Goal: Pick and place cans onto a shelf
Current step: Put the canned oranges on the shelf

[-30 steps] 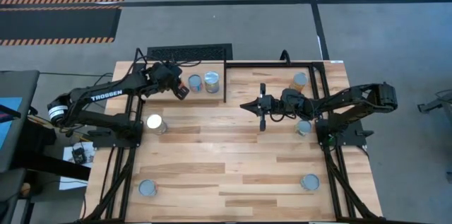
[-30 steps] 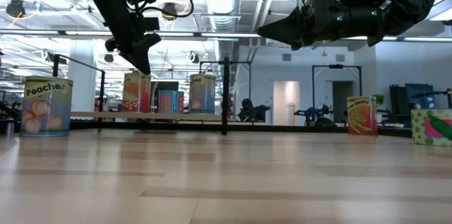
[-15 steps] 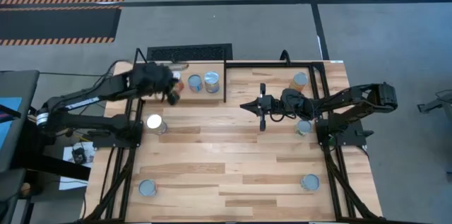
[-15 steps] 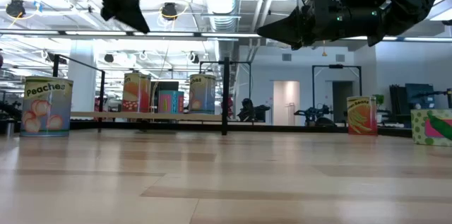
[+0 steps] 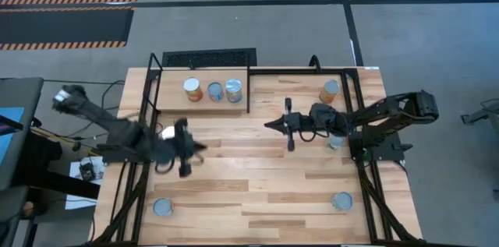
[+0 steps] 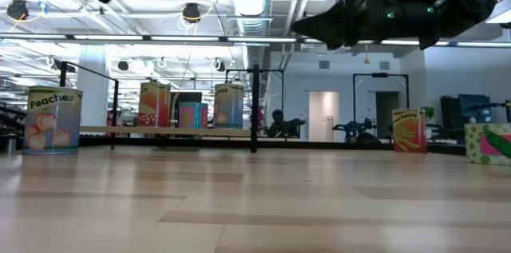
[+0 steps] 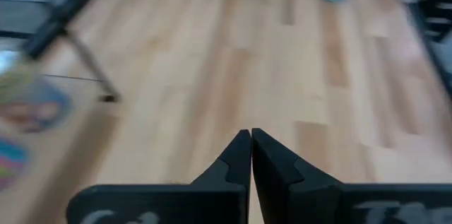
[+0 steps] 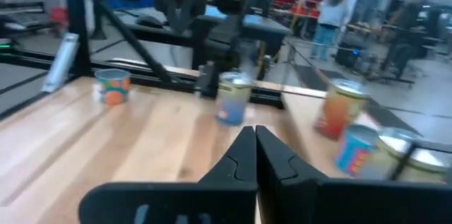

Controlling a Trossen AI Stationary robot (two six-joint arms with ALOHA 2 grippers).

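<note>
Plank-wood surface (image 5: 257, 177) carries small light-wood shelf with black rod frame (image 5: 173, 100); three silver-lidded tins on shelf (image 5: 213, 89), task partly done. Loose tins left: (image 5: 162, 207), (image 5: 341, 200), (image 5: 330, 89). Left gripper (image 5: 184, 147) jaws pressed together, empty, above surface. Right gripper (image 5: 289, 124) jaws pressed together, empty, mid-surface.

Left tool (image 5: 196, 147) closed; right tool (image 5: 269, 125) closed.

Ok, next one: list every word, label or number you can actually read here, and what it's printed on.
"Peaches": the can at the table's left edge, low view.
The orange can at right carries lettering too small to read.
The three cans on the shelf: labels unreadable.
Arm branding: blurred, unreadable.
</note>
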